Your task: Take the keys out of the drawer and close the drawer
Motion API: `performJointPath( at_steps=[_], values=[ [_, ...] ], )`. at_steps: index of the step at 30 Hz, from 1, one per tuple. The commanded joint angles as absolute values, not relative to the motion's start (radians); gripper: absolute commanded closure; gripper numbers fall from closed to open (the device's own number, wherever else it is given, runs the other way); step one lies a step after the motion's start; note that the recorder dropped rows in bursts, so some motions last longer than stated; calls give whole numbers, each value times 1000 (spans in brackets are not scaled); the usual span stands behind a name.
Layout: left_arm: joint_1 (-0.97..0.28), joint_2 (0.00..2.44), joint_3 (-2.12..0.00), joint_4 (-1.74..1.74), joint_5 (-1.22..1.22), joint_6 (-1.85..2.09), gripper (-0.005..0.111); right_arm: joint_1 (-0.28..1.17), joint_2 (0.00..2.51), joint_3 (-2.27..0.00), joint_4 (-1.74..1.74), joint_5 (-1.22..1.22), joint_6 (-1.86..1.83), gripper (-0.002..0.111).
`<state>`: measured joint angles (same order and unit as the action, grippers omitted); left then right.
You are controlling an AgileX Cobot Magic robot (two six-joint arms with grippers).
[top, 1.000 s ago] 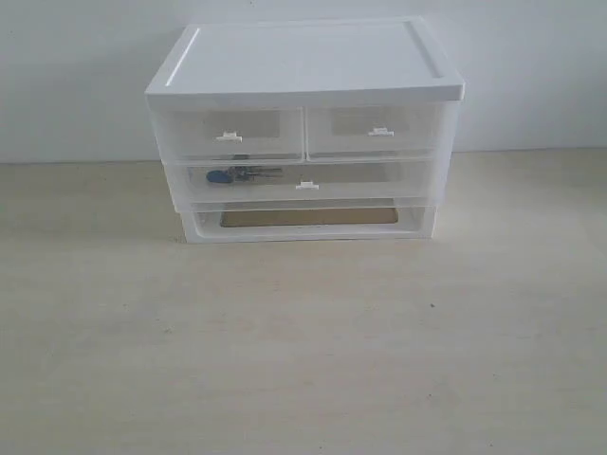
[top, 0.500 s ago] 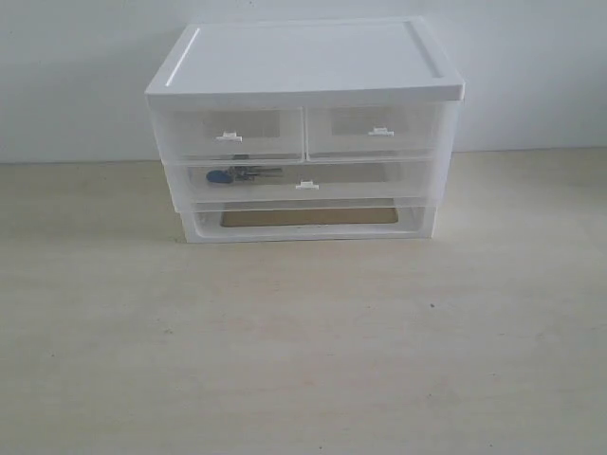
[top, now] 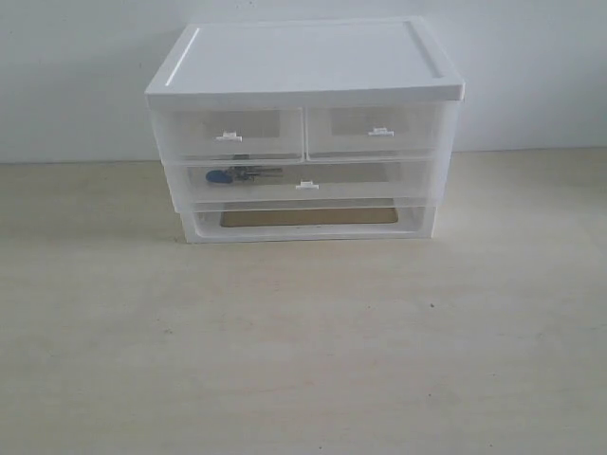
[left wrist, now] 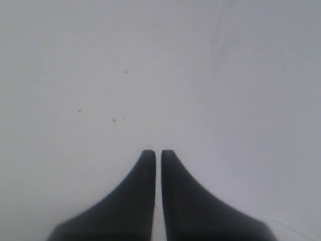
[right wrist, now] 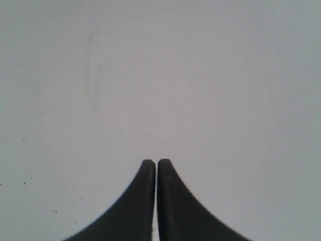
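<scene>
Silver keys [top: 242, 174] in drawer [top: 379, 178], claws [left wrist: 156, 153] [right wrist: 152, 161] away

We see the keys [top: 237, 174] only as a dim blue-and-dark smudge through the clouded front of the drawer [top: 379, 178], in the left half of the cabinet [top: 303, 57]. We cannot count them or make out the ring. The cabinet's two upper drawers [top: 261, 125] are veiled by the same plastic, so we cannot tell their contents. The left gripper [left wrist: 158, 153] and right gripper [right wrist: 156, 162] are cut off at the frame edge, against a blurred pale surface.
</scene>
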<state>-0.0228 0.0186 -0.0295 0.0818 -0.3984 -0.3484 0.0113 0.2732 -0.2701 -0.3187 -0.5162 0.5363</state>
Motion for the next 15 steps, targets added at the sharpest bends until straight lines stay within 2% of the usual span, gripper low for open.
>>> performJointPath(
  at_steps=[1,6,10,15],
  values=[
    [-20,119,-130,207,-466,-466,102,10,493,-413,-505,-537,678,108],
    [-20,321,-234,301,-573,-546,102,10,728,-551,-740,-579,882,108],
    [-20,550,-308,534,-652,-697,102,10,901,-640,-932,-645,1039,108],
    [-20,859,-364,708,-846,-725,102,10,1082,-691,-1045,-675,1050,108]
  ],
)
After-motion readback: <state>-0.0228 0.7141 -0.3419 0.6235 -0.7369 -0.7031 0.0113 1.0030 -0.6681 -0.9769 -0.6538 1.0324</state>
